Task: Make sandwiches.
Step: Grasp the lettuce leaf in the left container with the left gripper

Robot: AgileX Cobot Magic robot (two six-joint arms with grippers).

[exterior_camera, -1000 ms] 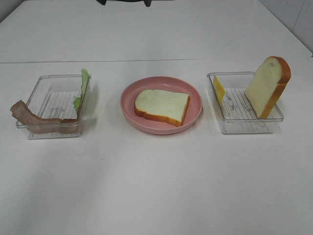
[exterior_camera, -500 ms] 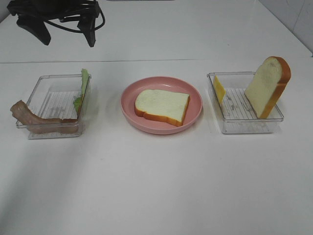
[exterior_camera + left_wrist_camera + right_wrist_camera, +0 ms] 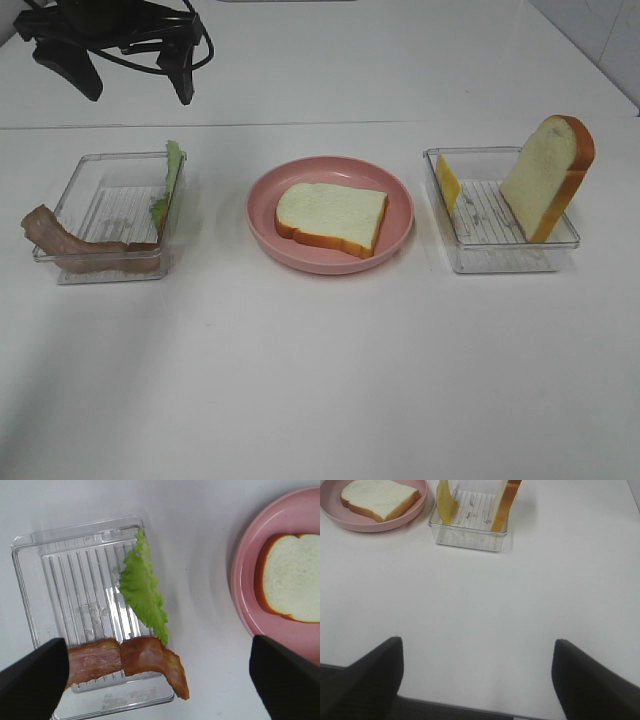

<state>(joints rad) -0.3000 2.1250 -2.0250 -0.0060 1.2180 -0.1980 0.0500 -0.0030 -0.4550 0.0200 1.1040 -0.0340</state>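
Done: one bread slice [image 3: 331, 217] lies flat on the pink plate [image 3: 262, 215], nothing on it yet.
Left: lettuce [image 3: 170, 180] and bacon [image 3: 70, 243] sit in the left tray [image 3: 110, 195], 9 o'clock of the plate; cheese [image 3: 449, 182] and second slice [image 3: 548, 176] stand in the right tray [image 3: 490, 255], 3 o'clock.
Tools: my left tool [image 3: 137, 90] is spread, empty, above the left tray; my right tool [image 3: 477, 680] is spread, empty, 6 o'clock of the right tray.
Room: bacon overhangs its tray wall; table [image 3: 320, 380] is open toward 6 o'clock.

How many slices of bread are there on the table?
2. One bread slice lies flat on the pink plate; the second slice stands leaning in the right clear tray, near the cheese. No others visible.
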